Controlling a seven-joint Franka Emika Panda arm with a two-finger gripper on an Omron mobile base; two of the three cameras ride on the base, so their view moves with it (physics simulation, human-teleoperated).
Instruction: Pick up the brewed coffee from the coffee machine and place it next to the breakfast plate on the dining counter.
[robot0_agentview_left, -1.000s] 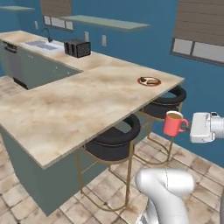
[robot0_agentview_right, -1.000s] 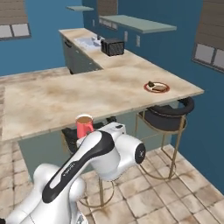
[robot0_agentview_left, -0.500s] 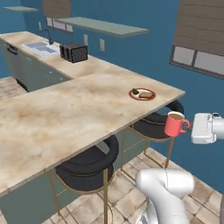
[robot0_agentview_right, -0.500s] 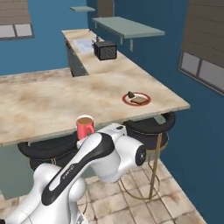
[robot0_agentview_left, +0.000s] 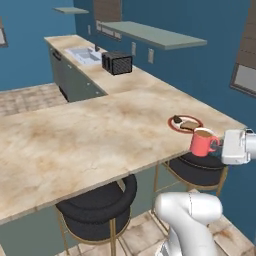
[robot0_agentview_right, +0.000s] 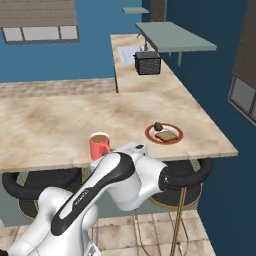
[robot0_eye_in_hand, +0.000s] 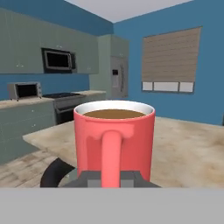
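The brewed coffee is a red mug with brown liquid, held upright by its handle with my gripper shut on it. It hangs just off the front edge of the dining counter, close to the breakfast plate. In the right base view the mug is left of the plate, above the counter's near edge. In the hand view the mug has its handle facing me, above the gripper. The coffee machine is out of view.
Black round stools stand under the counter's front edge. A black toaster and a sink sit on the far counter, under a wall shelf. Beyond the mug the hand view has a microwave and cabinets.
The whole picture has shifted, so the base has moved: the counter and the plate now lie closer and more central. The mug stays in the same grip beside the hand.
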